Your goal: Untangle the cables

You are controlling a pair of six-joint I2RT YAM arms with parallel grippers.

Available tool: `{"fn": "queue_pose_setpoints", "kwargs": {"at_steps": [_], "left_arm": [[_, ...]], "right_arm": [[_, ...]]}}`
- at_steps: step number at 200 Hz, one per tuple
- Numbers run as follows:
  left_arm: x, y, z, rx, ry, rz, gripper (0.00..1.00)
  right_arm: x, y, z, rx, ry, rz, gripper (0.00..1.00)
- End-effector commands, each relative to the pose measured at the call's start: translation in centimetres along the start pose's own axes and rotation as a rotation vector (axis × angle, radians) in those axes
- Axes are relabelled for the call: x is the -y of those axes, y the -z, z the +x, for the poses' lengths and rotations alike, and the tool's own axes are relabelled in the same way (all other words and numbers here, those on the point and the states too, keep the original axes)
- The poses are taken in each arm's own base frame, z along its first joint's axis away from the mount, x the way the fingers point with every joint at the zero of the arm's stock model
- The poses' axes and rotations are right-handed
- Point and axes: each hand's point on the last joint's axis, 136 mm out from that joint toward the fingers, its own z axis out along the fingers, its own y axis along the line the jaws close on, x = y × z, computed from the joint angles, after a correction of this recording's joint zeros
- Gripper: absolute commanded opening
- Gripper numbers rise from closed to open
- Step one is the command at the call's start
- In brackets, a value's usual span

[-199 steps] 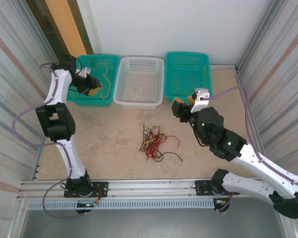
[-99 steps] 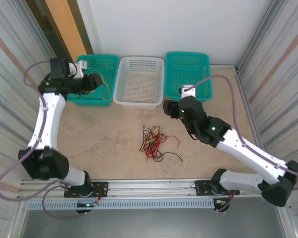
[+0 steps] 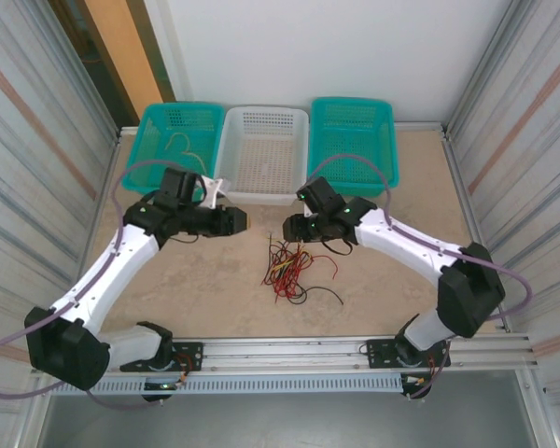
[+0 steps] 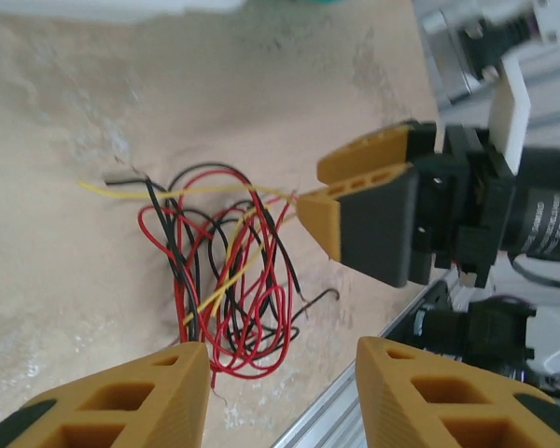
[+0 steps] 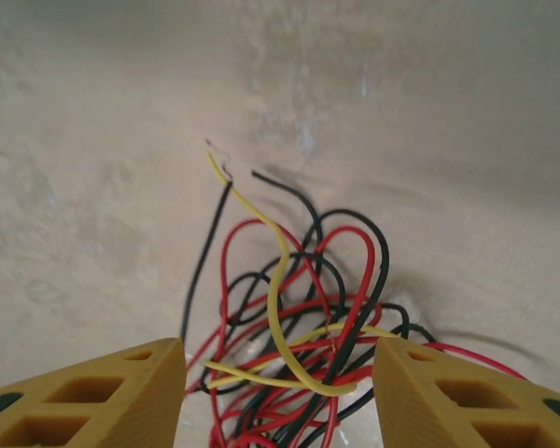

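The cables (image 3: 287,266) lie in a tangled bundle of red, black and pale yellow wire on the middle of the table. My left gripper (image 3: 241,222) hovers just up-left of the bundle and is open. In the left wrist view its fingers (image 4: 282,359) frame the near end of the cables (image 4: 224,271), with nothing between them. My right gripper (image 3: 289,229) hangs over the bundle's far end, facing the left one. It is open above the cables (image 5: 299,317), its fingertips (image 5: 278,350) apart on either side. One more pale cable (image 3: 180,142) lies in the left teal basket.
Three baskets stand along the back wall: a teal one (image 3: 147,126) on the left, a white one (image 3: 226,140) in the middle, a teal one (image 3: 390,140) on the right. A metal rail (image 3: 289,350) runs along the near edge. Corrugated walls close both sides.
Both arms swung from the baskets to the table's middle. The left gripper left the left teal basket, where a pale cable stays. The right gripper came down over the bundle.
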Motion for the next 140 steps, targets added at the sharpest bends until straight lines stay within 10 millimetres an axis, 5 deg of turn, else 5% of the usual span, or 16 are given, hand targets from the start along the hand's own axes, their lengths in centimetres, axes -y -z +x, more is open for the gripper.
{"fn": "queue_pose_setpoints", "kwargs": {"at_steps": [1, 27, 61, 98, 140], "left_arm": [[-0.3, -0.9, 0.3, 0.015, 0.004, -0.016, 0.45], [-0.4, -1.6, 0.6, 0.023, 0.018, -0.008, 0.46], [-0.7, -2.6, 1.3, -0.012, 0.018, -0.012, 0.46], [0.3, -4.8, 2.6, -0.070, -0.027, -0.007, 0.46], [4.4, -7.0, 2.8, -0.093, -0.166, 0.056, 0.50]], "right_arm": [[0.5, -0.6, 1.3, -0.092, 0.051, 0.060, 0.51], [-0.1, -1.7, 1.6, -0.127, 0.103, 0.078, 0.42], [0.2, -0.9, 0.4, -0.081, 0.134, 0.142, 0.07], [-1.5, 4.2, -2.1, 0.060, 0.162, 0.103, 0.00], [-4.2, 10.4, -4.1, 0.204, 0.188, -0.006, 0.00]]}}
